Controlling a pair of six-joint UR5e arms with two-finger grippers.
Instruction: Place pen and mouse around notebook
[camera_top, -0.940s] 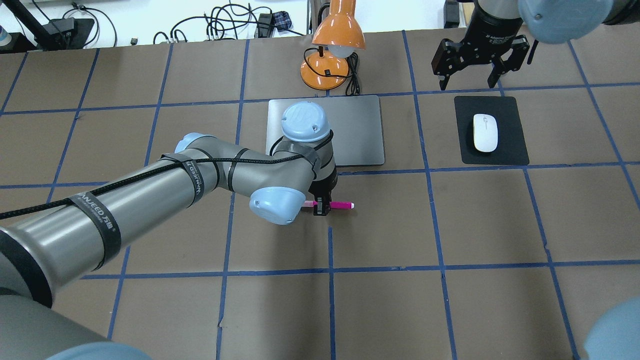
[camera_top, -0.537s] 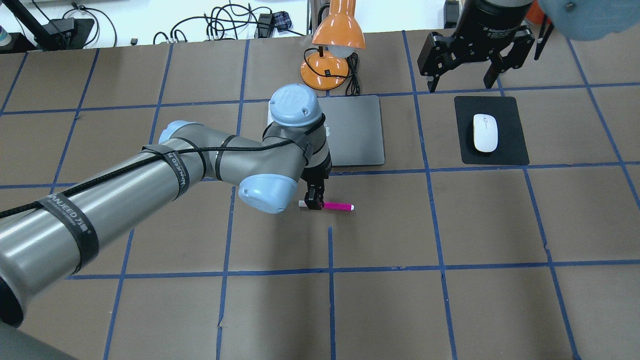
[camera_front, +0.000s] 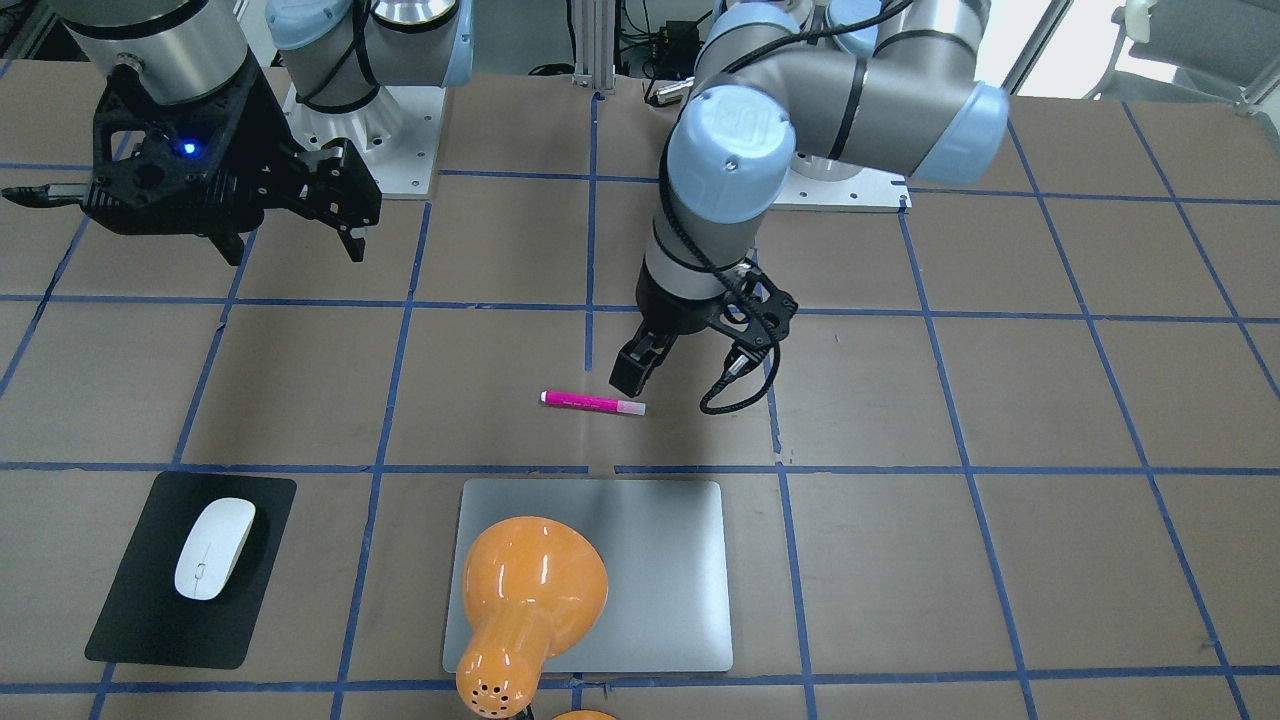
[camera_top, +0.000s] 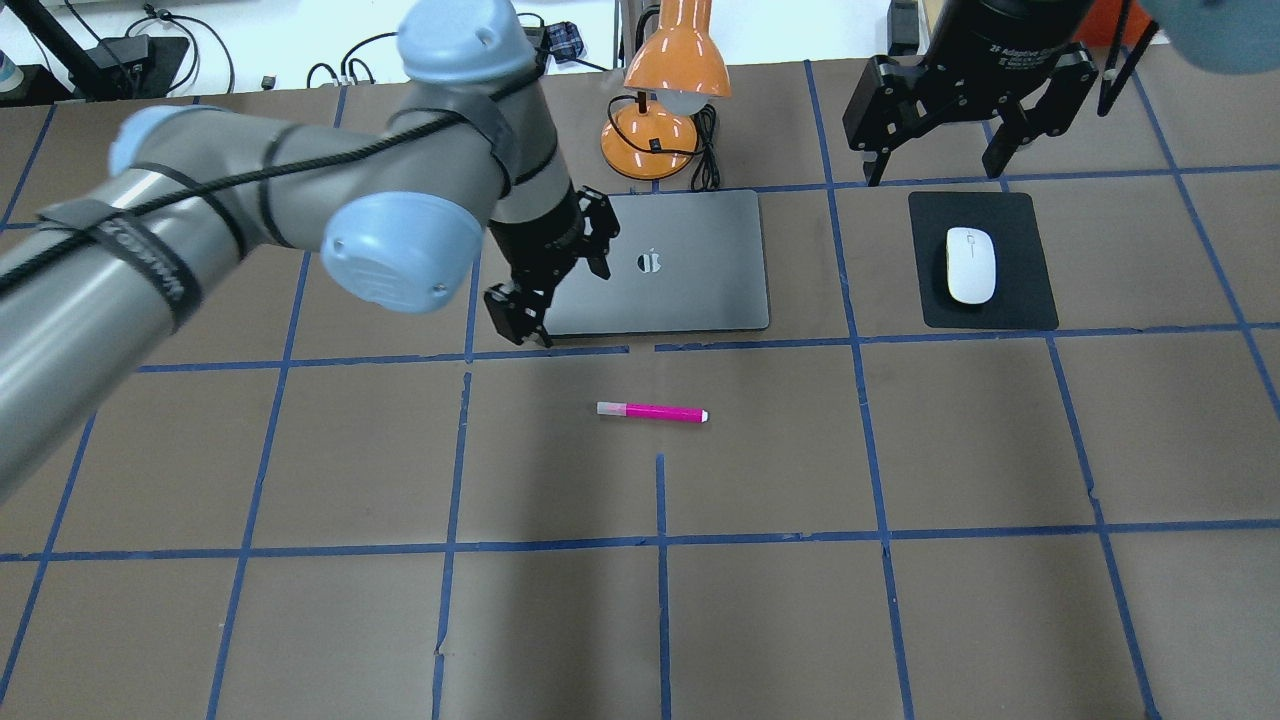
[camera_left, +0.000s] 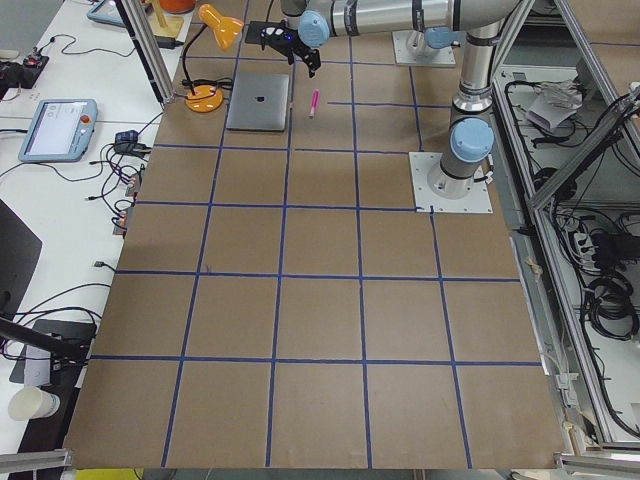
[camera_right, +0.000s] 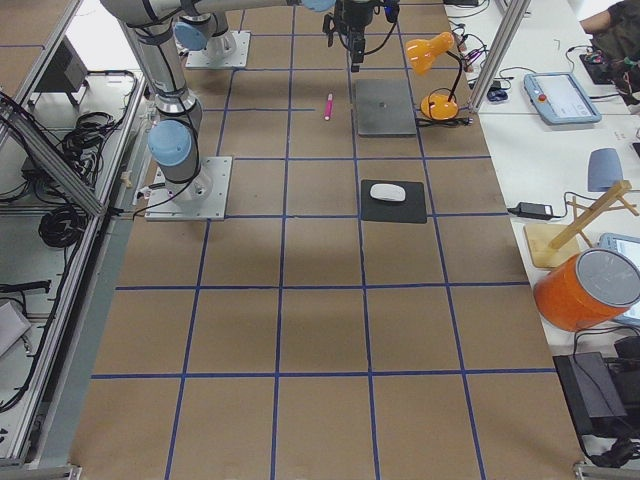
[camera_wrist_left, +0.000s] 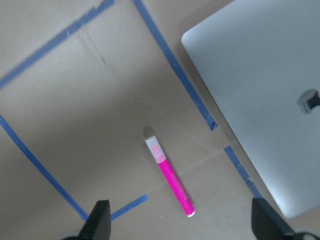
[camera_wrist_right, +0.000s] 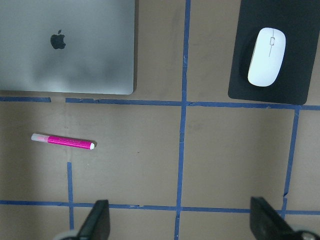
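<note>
The pink pen (camera_top: 652, 412) lies flat and free on the brown table, a little in front of the silver notebook (camera_top: 690, 270); it also shows in the left wrist view (camera_wrist_left: 170, 177). My left gripper (camera_top: 518, 325) hangs open and empty above the notebook's near left corner, with the pen (camera_front: 592, 403) apart from it. The white mouse (camera_top: 970, 265) rests on a black mat (camera_top: 1020, 300) to the notebook's right. Beyond the mat's far edge my right gripper (camera_top: 935, 150) hovers open with nothing in it, high above mouse (camera_wrist_right: 267, 56) and notebook (camera_wrist_right: 75, 55).
An orange desk lamp (camera_top: 665, 100) stands behind the notebook, its cord beside the base, and in the front-facing view its shade (camera_front: 530, 600) covers part of the notebook. Blue tape lines grid the table. Cables lie beyond the far edge.
My left gripper has let go of the pen, risen and swung left and back toward the notebook's corner. The pen stays where it lay. The right gripper rose and shifted sideways.
</note>
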